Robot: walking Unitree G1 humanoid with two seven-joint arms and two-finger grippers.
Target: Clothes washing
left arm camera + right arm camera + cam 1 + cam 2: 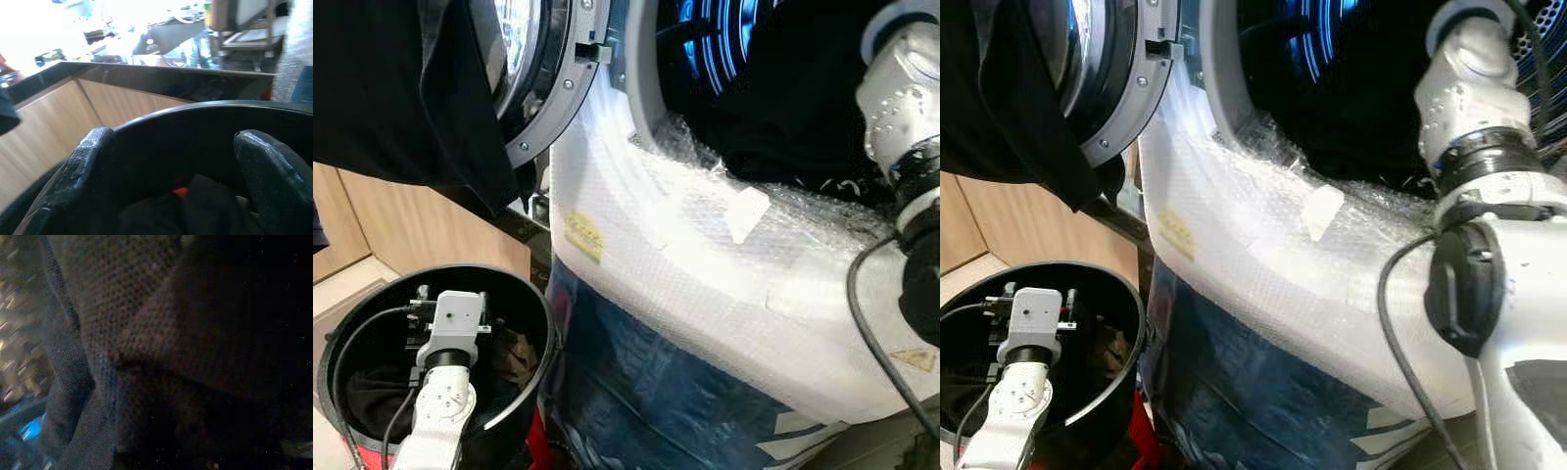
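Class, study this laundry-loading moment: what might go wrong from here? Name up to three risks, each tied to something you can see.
1. A black garment hangs over the open washer door; it may slip off or get caught when the door shuts.
2. The right arm reaches into the drum, its camera pressed against dark fabric, so its grasp is hard to judge.
3. The left gripper sits open inside the black basket; its cable might snag clothes.

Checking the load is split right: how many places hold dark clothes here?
3. One dark garment hangs over the open washer door; dark clothes fill the washer drum around the right arm; more lie in the round black plastic bucket below the left gripper. Others may be hidden.
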